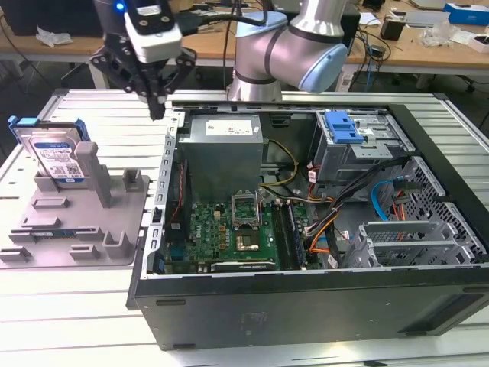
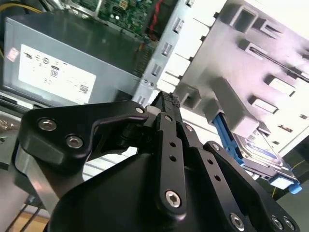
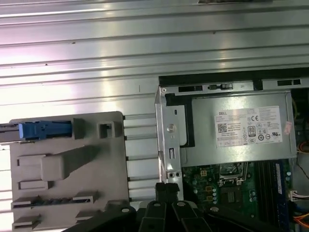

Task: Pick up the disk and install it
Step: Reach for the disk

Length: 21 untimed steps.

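One disk (image 1: 55, 153), one grey fixture (image 1: 92, 229), one computer case (image 1: 306, 302), one arm (image 1: 306, 46)

Robotics lab or electronics workshop: slatted aluminium worktable (image 1: 69, 306), opened desktop computer case (image 1: 306, 302), grey parts fixture (image 1: 114, 229), robot arm (image 1: 294, 53), cluttered wooden benches (image 1: 412, 50) behind.

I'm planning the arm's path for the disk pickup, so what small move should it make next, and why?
Probably shift the gripper toward the exterior view's left, until it is over the disk. The gripper hangs empty, fingers together, above the corner of the computer case, while the disk stands on edge in the grey fixture, untouched.
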### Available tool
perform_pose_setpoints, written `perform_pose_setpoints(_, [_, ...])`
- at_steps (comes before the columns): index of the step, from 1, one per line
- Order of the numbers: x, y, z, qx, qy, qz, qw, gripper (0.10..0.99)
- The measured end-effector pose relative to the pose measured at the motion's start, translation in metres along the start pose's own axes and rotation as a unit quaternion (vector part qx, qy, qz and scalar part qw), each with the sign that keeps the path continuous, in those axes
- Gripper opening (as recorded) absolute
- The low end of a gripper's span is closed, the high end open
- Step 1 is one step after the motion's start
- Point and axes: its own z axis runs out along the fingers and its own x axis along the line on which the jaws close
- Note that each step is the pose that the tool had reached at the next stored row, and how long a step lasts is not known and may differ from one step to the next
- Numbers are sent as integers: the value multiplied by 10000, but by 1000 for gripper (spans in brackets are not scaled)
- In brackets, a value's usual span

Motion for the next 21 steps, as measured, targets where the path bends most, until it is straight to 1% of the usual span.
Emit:
perform_pose_setpoints(5, [205, 19, 7, 0, 4, 2, 10000, 106])
perform_pose_setpoints(9, [492, 67, 21, 1, 11, 2, 10000, 106])
perform_pose_setpoints(12, [622, 95, 29, 1, 15, 2, 10000, 106])
perform_pose_setpoints(15, [822, 160, 43, 2, 22, 2, 10000, 106])
perform_pose_setpoints(16, [875, 181, 47, 2, 24, 4, 10000, 106])
perform_pose_setpoints(21, [1040, 252, 60, 2, 30, 4, 10000, 106])
